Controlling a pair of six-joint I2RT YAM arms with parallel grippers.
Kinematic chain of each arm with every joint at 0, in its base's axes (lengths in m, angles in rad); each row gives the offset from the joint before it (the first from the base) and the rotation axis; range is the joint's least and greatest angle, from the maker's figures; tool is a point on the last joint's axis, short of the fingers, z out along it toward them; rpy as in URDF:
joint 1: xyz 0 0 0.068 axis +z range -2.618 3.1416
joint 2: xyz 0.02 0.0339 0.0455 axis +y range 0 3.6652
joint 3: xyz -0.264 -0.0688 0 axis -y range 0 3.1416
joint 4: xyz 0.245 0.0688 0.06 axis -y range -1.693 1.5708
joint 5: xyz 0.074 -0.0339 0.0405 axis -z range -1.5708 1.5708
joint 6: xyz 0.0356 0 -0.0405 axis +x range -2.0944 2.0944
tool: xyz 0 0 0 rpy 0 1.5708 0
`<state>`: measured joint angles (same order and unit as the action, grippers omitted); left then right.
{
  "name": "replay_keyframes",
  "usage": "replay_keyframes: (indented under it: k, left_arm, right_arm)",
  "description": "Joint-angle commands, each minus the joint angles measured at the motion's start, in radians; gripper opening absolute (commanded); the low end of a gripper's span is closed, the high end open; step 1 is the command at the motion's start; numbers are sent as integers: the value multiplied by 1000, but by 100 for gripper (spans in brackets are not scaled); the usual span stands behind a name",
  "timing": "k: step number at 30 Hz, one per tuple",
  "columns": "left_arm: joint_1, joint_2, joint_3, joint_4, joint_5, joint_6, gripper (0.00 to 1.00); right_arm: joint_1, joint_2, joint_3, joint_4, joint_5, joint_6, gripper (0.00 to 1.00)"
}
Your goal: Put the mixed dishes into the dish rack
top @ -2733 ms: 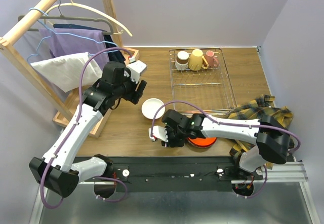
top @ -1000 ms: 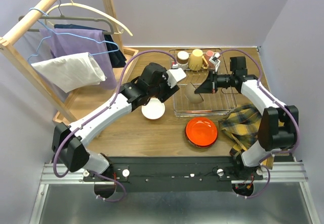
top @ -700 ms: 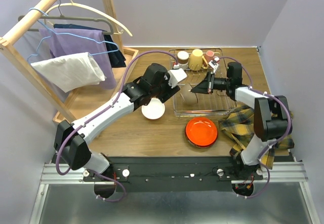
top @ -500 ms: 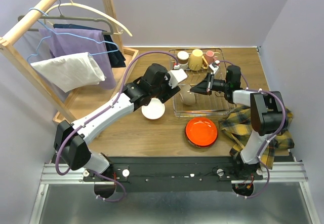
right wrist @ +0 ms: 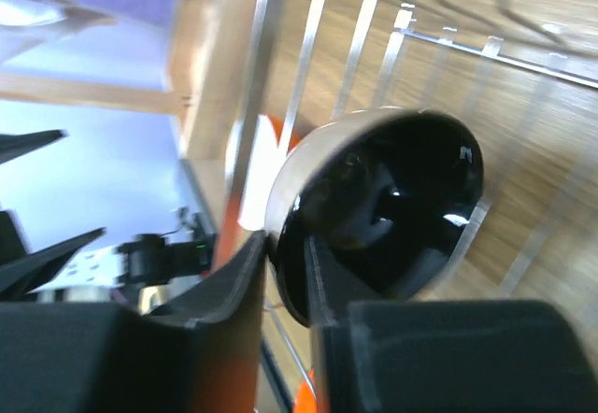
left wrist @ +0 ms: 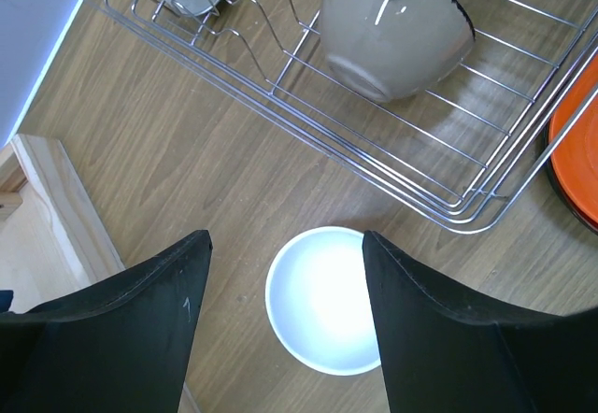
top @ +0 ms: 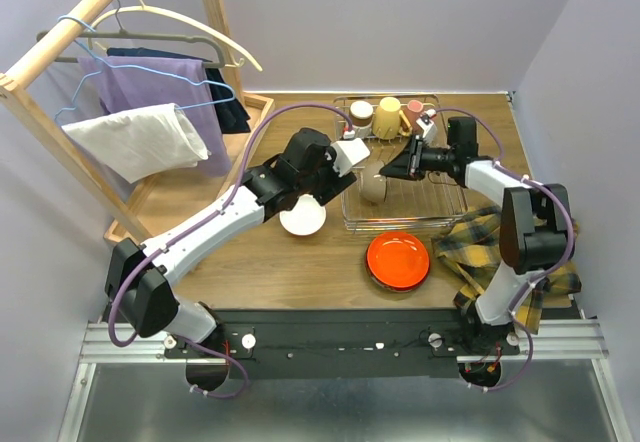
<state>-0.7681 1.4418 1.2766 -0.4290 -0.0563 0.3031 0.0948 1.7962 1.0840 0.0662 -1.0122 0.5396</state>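
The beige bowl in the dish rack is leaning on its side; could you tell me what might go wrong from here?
1. The beige bowl stands tilted on the dish rack wires, the right gripper straddling its rim; once released it might roll or drop flat.
2. The left gripper hangs open above the white bowl, close beside the rack's edge; descending, a finger could catch the wire.

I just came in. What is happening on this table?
Two robot arms are loading dishes into the wire dish rack. The right gripper has its fingers on either side of the rim of a beige bowl that lies tilted inside the rack; a firm grip cannot be confirmed. The left gripper hovers open over a white bowl on the table. An orange-red dish sits outside the rack.
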Motion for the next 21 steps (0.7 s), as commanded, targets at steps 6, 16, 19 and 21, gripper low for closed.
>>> replay_keyframes:
  k: [6,16,19,21]
  left_arm:
    - [0,-55,-80,47,-92,36,78]
    - [10,-110,-166,123,-181,54,80]
    - [13,-104,-184,127,-218,77,81]
    - [15,-100,-180,104,-220,88,83]
  right_arm:
    - [-15,-103,181,-584,423,-441,45]
    - [-12,-271,209,-614,531,-687,33]
    - [11,-229,217,-551,503,-670,16]
    - [46,-172,247,-545,506,-679,12]
